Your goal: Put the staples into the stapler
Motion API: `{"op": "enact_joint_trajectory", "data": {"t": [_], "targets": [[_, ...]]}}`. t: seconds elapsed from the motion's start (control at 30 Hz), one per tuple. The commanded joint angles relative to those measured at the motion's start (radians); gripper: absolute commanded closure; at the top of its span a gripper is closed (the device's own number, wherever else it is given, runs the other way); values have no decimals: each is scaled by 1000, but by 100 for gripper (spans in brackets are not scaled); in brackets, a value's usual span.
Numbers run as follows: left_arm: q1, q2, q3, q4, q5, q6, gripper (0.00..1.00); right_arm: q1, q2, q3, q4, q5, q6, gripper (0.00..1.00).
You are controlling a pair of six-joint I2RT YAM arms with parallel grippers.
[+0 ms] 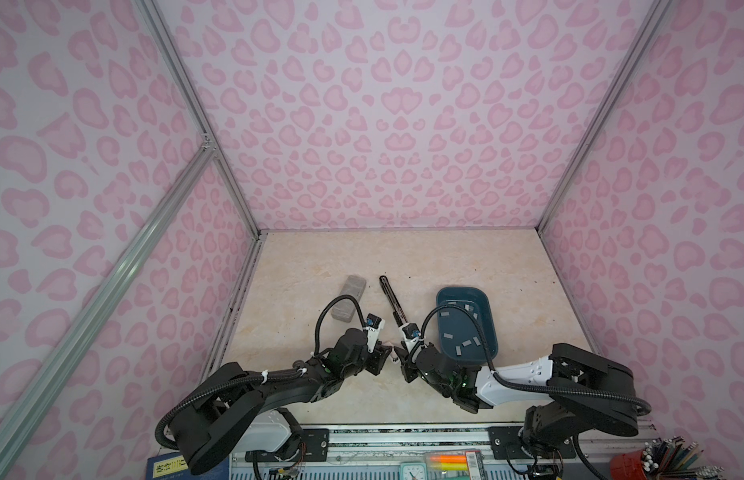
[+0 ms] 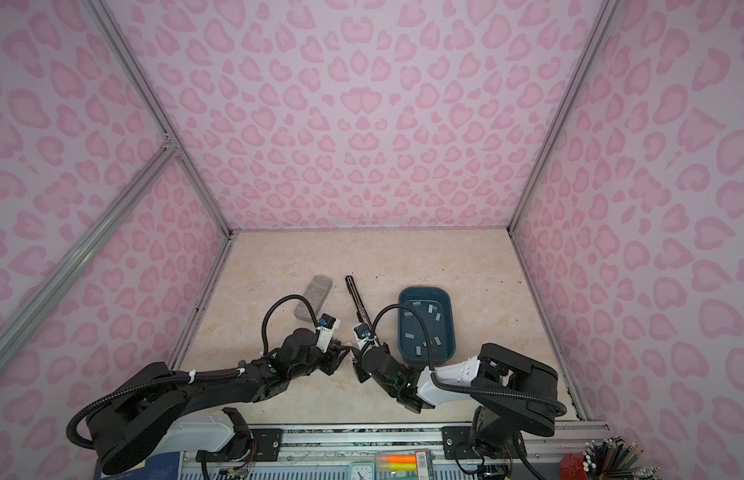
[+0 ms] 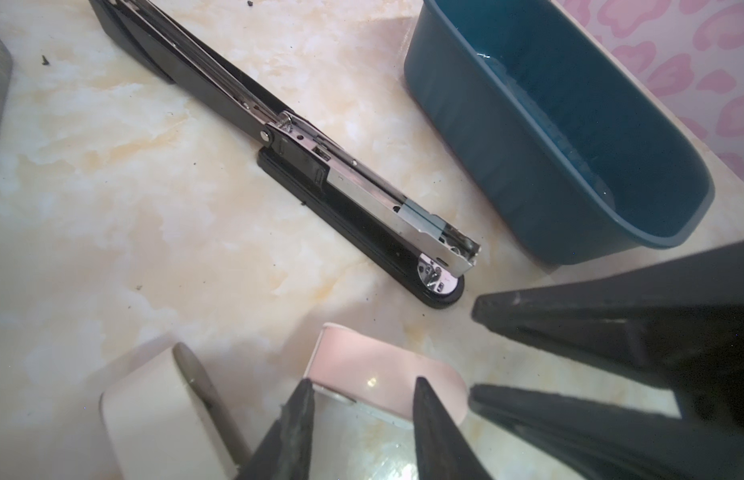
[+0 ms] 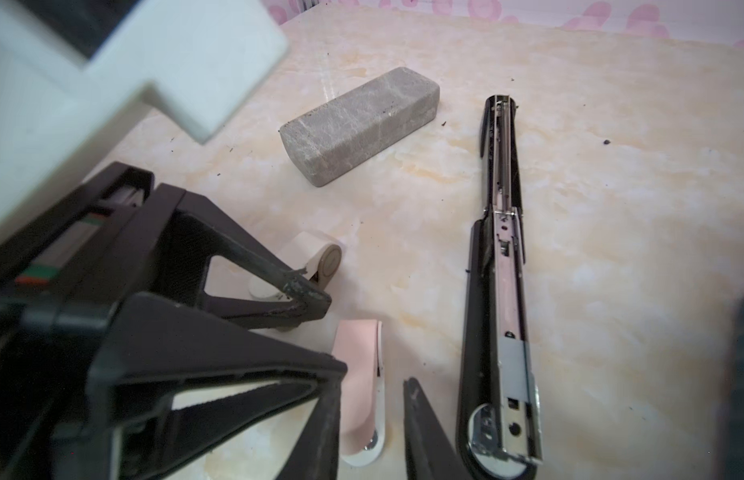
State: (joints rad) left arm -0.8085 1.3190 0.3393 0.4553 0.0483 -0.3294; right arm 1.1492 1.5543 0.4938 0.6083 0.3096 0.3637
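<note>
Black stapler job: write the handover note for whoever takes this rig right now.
Left gripper: jaws either side of the small pink-and-white stapler; grip cannot be told.
Right gripper: jaws open at that stapler's other end.
Black stapler: opened flat mid-table, beside the blue tub.
Staples: loose in the tub.
Done: one grey strip lies in the black stapler's channel.
To do: black stapler not yet closed.
</note>
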Motion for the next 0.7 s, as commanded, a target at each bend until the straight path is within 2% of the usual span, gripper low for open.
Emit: {"op": "enact_joint_trajectory", "data": {"t": [0.0, 0.67], "targets": [[-3, 15, -2, 43, 6, 1, 60, -2, 27, 13, -3, -10, 8, 73], [-12, 21, -12, 62, 16, 7, 62, -2, 126, 6, 13, -15, 59, 76]]}}
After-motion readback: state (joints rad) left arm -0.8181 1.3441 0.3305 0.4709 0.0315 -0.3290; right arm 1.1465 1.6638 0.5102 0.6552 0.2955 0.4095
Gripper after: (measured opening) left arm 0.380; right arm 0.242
